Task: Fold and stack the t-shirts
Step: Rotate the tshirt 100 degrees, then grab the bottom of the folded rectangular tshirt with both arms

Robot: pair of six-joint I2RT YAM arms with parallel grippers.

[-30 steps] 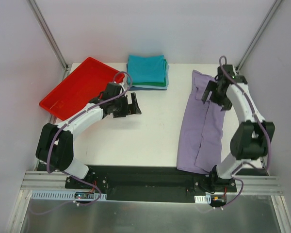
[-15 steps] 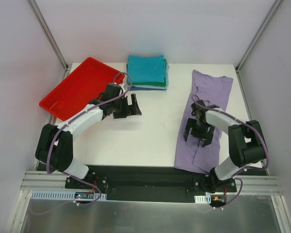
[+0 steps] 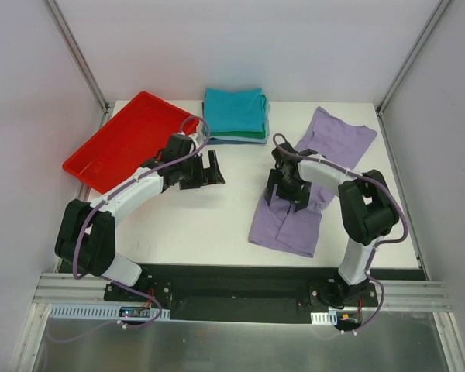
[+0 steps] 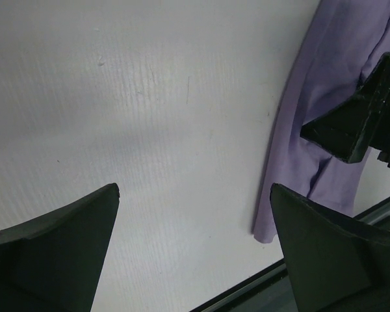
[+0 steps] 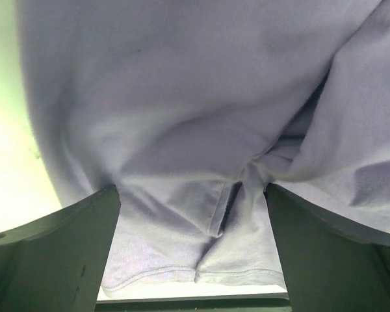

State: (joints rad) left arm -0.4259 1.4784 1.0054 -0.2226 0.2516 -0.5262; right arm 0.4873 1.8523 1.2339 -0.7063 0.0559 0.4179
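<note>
The lavender t-shirt (image 3: 337,139) lies as a long, rumpled strip on the right half of the table (image 3: 225,225), running from about 2 o'clock down to about 5 o'clock. It is apart from the stack of folded t-shirts (image 3: 234,112), teal on top, that sits at the 12 o'clock edge. The right gripper (image 3: 287,194) is low over the middle of that strip with its fingers spread wide. In the right wrist view the cloth fills the gap between them, with a hem and a lengthwise crease showing. Nothing is pinched, though whether the fingers actually press on the fabric cannot be told. A flat, open hold like this suits sliding or smoothing soft cotton rather than lifting it. The shirt's slant toward the table's centre probably serves to put it within reach of both arms. The left gripper (image 3: 213,169) hovers over bare table at about 10 o'clock of centre, fingers also apart and holding nothing. Its camera catches the shirt's near edge and the other gripper off to one side, so it looks parked clear of the cloth but close enough to join in. The red tray (image 3: 124,143) rests tilted at the 10 o'clock corner. The folding looks only partly done, and the shirt is not yet stacked.
</note>
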